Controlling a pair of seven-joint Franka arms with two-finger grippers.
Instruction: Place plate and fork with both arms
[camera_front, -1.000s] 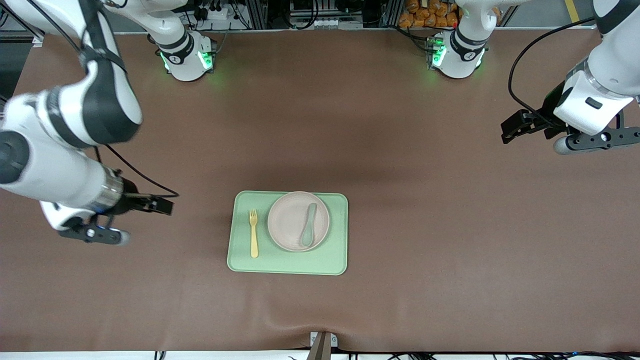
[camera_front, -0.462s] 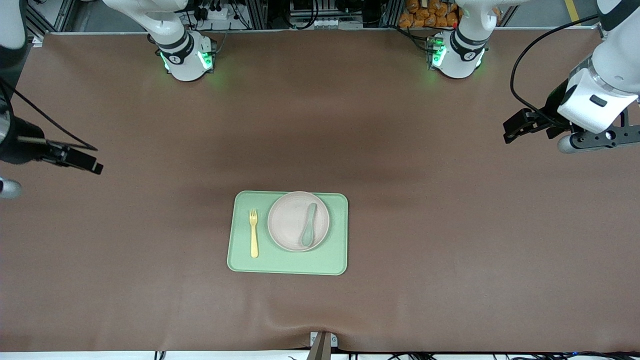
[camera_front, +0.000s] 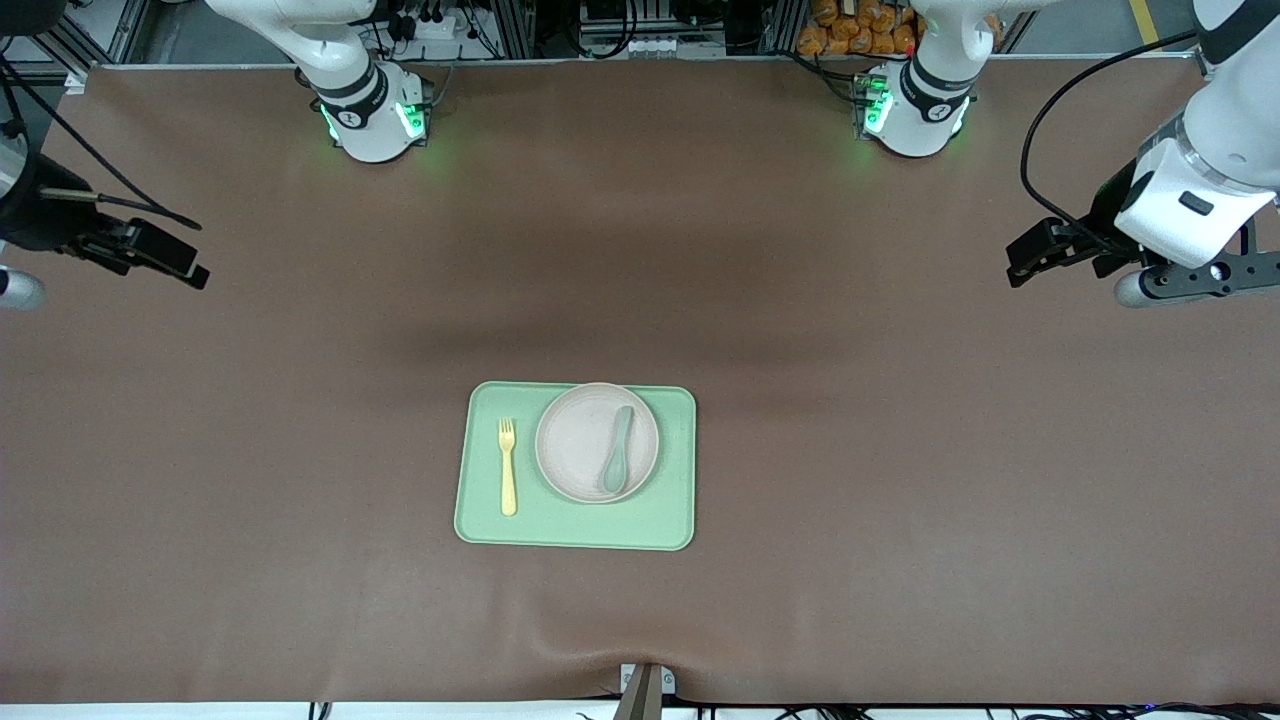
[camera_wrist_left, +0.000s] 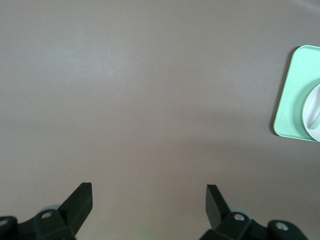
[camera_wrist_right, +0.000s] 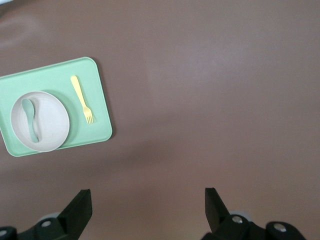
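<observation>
The round off-white plate (camera_front: 585, 440) lies on the light green tray (camera_front: 575, 530) in the middle of the table, with a grey-green spoon (camera_front: 617, 463) on it. The pale yellow fork (camera_front: 508, 466) lies on the tray beside the plate, toward the right arm's end. My right gripper (camera_front: 185, 268) is open and empty over bare table at the right arm's end. My left gripper (camera_front: 1022, 262) is open and empty over bare table at the left arm's end. The right wrist view shows the open gripper (camera_wrist_right: 147, 205), plate (camera_wrist_right: 50, 125) and fork (camera_wrist_right: 82, 99). The left wrist view shows the open gripper (camera_wrist_left: 148, 200) and the plate's edge (camera_wrist_left: 312, 112).
The brown table mat (camera_front: 850, 450) lies bare all round the tray. The two arm bases (camera_front: 370, 115) (camera_front: 915, 110) stand along the table's edge farthest from the front camera. The tray also shows in the right wrist view (camera_wrist_right: 100, 90) and the left wrist view (camera_wrist_left: 295, 85).
The right arm has swung away from beside the tray to the right arm's end of the table. The left arm has barely moved. Plate, fork and spoon have stayed put.
</observation>
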